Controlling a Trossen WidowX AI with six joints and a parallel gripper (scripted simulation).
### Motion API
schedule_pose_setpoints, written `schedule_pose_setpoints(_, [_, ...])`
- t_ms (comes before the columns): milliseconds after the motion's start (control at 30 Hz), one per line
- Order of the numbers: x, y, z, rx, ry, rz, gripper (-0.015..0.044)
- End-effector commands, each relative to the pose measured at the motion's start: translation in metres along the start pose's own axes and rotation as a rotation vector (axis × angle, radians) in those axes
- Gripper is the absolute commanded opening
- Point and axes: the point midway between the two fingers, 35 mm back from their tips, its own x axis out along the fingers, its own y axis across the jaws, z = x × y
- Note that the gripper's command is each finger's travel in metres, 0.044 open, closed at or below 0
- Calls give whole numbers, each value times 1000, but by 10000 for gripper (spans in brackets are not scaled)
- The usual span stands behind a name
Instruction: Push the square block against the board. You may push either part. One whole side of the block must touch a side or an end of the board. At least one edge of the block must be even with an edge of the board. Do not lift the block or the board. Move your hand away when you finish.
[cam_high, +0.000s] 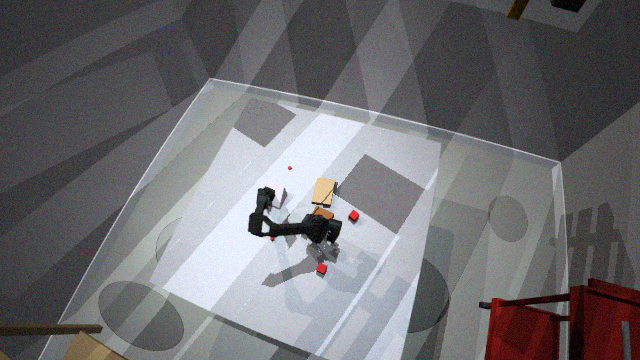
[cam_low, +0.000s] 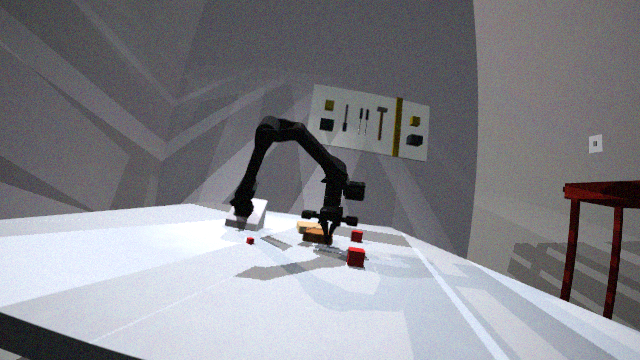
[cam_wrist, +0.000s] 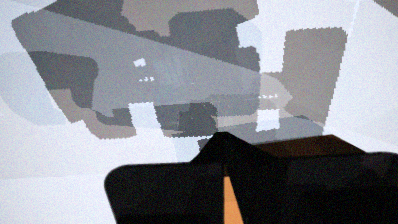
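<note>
The tan board (cam_high: 324, 190) (cam_low: 306, 226) lies flat on the table. The orange square block (cam_high: 324, 213) (cam_low: 315, 235) (cam_wrist: 232, 205) lies close beside the board's near end and looks turned relative to it. Whether a corner of it touches the board cannot be told. My gripper (cam_low: 328, 242) (cam_wrist: 221, 137) is shut and empty, pointing down with its tips low, close beside the block on the side away from the board. In the overhead view the arm hides the fingertips and part of the block. Contact between tips and block is unclear.
A red cube (cam_high: 354, 216) (cam_low: 356, 236) lies right of the block. Another red cube (cam_high: 321, 269) (cam_low: 356, 257) lies nearer the table front. Small red cubes (cam_high: 289, 168) (cam_high: 272, 239) lie to the left. A pale wedge (cam_high: 280, 197) (cam_low: 257, 215) stands by the arm's base.
</note>
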Motion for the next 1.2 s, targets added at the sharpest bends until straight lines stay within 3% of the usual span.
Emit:
schedule_pose_setpoints(0, [2, -1, -6, 0, 6, -8, 0])
schedule_pose_setpoints(1167, [2, -1, -31, 0, 8, -8, 0])
